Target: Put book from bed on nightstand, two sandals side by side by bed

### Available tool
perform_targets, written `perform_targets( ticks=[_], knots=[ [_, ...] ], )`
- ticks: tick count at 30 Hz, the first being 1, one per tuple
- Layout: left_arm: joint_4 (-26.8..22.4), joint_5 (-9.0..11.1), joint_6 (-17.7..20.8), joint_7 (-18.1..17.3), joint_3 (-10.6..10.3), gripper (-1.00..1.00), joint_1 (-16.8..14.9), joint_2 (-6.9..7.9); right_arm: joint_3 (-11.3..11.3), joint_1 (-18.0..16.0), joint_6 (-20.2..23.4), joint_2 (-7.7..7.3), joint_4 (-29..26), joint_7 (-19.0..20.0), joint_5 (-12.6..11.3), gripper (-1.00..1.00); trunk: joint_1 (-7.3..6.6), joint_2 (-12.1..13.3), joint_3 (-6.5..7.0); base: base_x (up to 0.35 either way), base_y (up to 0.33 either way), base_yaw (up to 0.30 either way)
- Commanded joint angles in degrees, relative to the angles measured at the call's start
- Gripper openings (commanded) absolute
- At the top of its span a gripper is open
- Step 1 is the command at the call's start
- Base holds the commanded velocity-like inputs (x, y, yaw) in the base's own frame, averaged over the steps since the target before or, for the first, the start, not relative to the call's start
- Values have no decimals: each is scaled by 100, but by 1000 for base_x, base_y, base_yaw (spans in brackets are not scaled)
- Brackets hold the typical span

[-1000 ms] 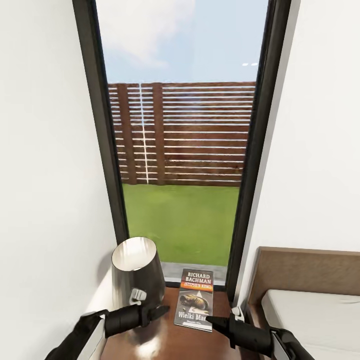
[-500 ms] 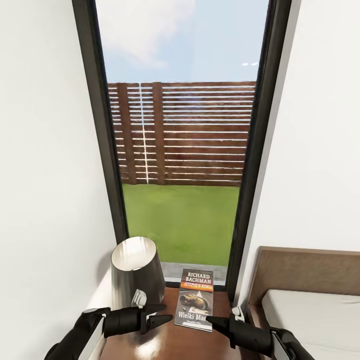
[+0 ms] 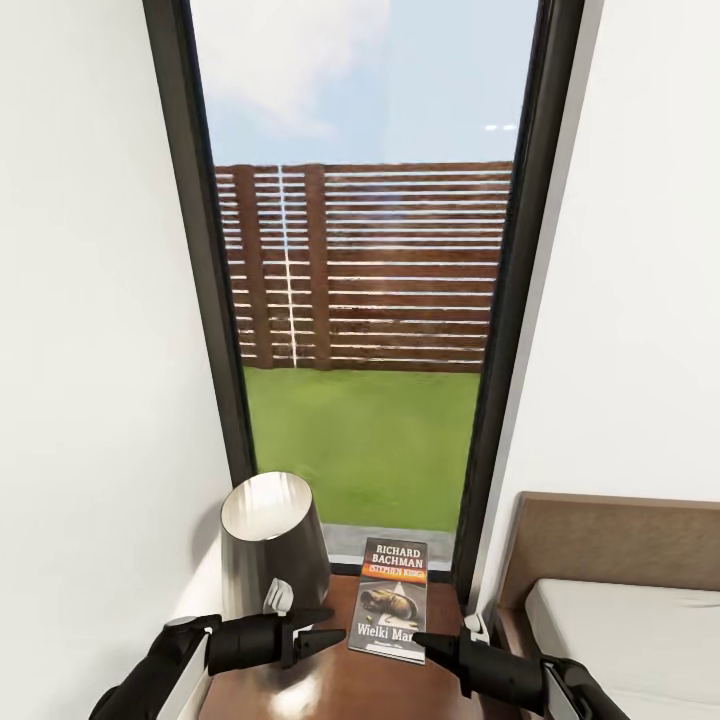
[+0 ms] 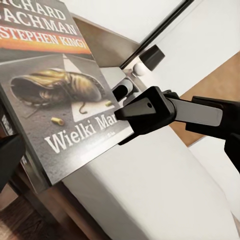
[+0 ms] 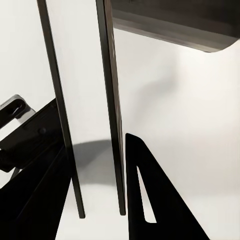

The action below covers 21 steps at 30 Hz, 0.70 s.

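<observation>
Book (image 3: 391,600) is held up by the right hand above the glossy dark brown nightstand (image 3: 350,690), cover up, its far end toward the nightstand's back edge at the foot of the window (image 3: 365,270), its near end between the two hands. White "Richard Bachman" lettering, orange band, pale picture with "Wielki Mar..." readable in head view and left wrist view (image 4: 55,95).

Left hand (image 3: 318,626) hovers over the nightstand just beside the book's left edge, fingers parted with a clear gap, nothing between them, not touching the book. Right hand (image 3: 428,640) sits at the book's near right corner, pointed tip at or just over the cover edge, holding the book between its fingers. In left wrist view the right hand (image 4: 145,112) shows as a black block at the book's edge, pale mattress below it.

Dark lamp shade (image 3: 268,545) with a pale inside stands on the nightstand's back left corner, just beside the book, behind the left hand. Bed (image 3: 630,640) to the right of the nightstand: brown headboard against the white wall, grey-white mattress. Outside the black-framed window: green lawn, brown slatted fence, sky. Right wrist view: blurred dark finger shapes against white wall, the book's dark covers and white pages edge-on between them.
</observation>
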Motion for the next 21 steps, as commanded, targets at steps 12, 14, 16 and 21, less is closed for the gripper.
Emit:
perform_targets(
  ticks=[12,14,16,21],
  knots=[
    [0,60,60,4,-23,100,-5,13,-18,-5,42,1,4,8,-12,-100,267,-493,-227,0,0,0],
    [0,62,60,4,-23,100,-5,13,-19,-5,42,1,4,8,-12,-100,310,-573,-263,0,0,0],
    [0,62,60,4,-23,100,-5,13,-19,-5,42,1,6,-1,-12,-100,354,-654,-299,0,0,0],
    [0,63,60,4,-23,100,-5,13,-22,-5,42,2,11,-271,-12,-100,464,-854,-389,0,0,0]
  ],
)
